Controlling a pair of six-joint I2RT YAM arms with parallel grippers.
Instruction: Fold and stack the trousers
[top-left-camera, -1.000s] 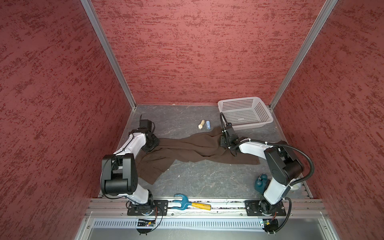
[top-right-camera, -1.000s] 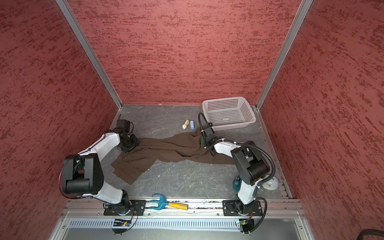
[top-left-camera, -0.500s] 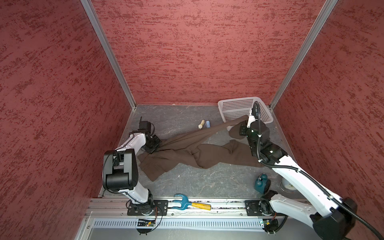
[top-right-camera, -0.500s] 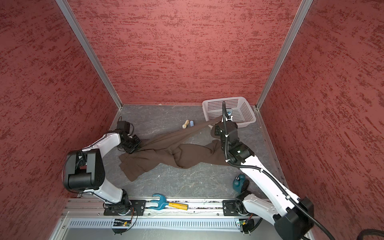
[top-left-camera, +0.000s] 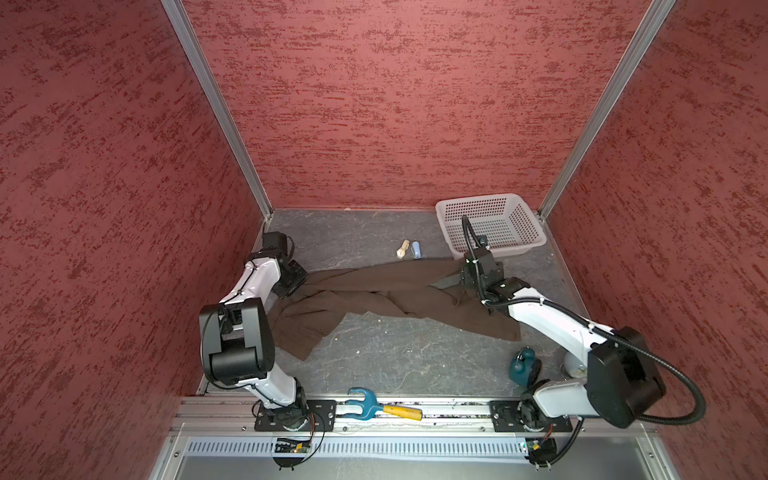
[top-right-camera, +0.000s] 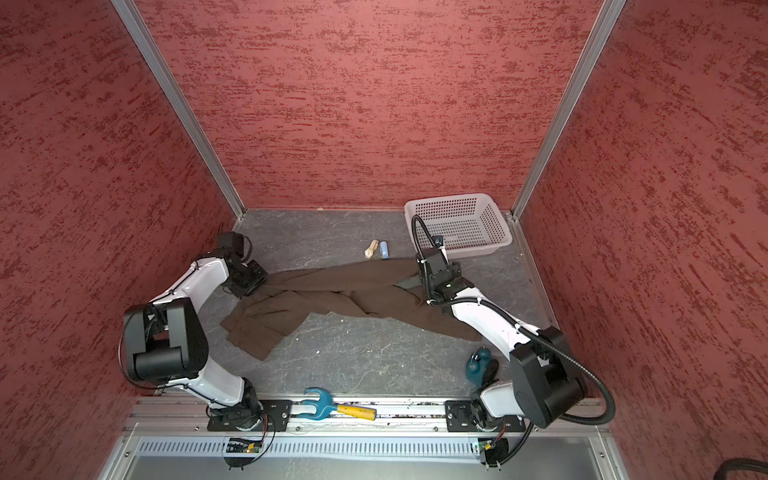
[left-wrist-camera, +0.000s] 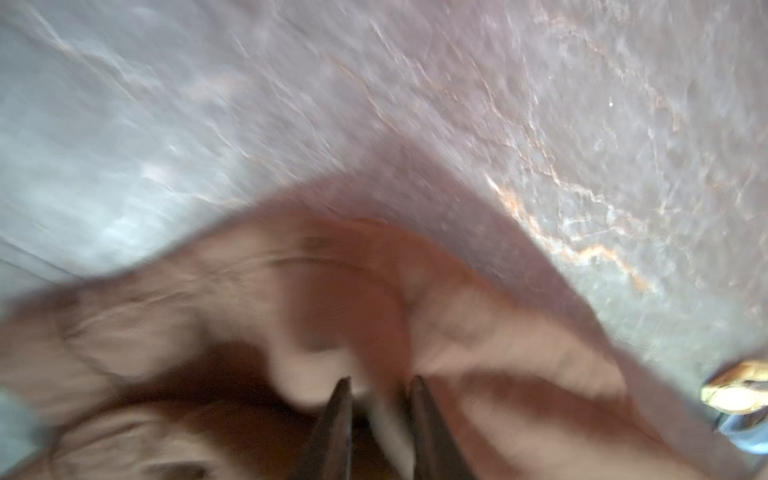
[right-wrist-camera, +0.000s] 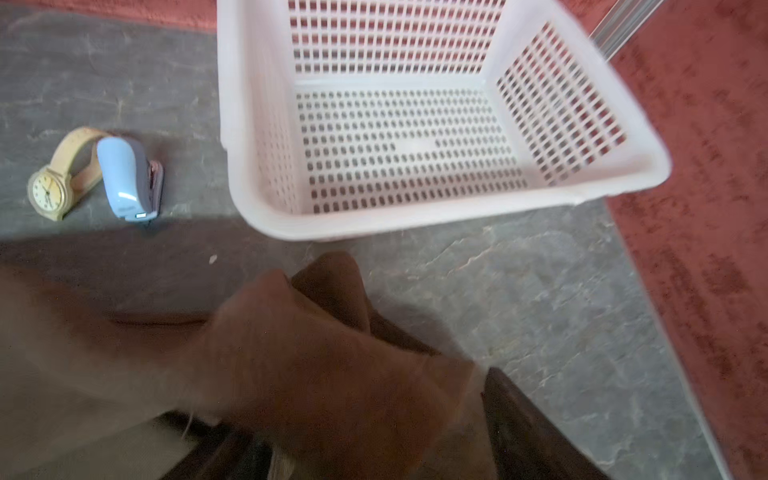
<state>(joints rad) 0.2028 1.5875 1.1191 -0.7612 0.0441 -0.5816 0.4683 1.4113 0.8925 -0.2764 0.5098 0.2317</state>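
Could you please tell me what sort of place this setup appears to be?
Probably a robot test cell in a lab. Red textured walls on aluminium posts box in a grey tabletop. A left arm and right arm stand on a front rail, working on the trousers.

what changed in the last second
The right pincer raised one end of the trousers toward the basket, then let it go above the table; its jaws now stand apart. The left pincer stays at the other end; basket, watch, stapler unmoved.
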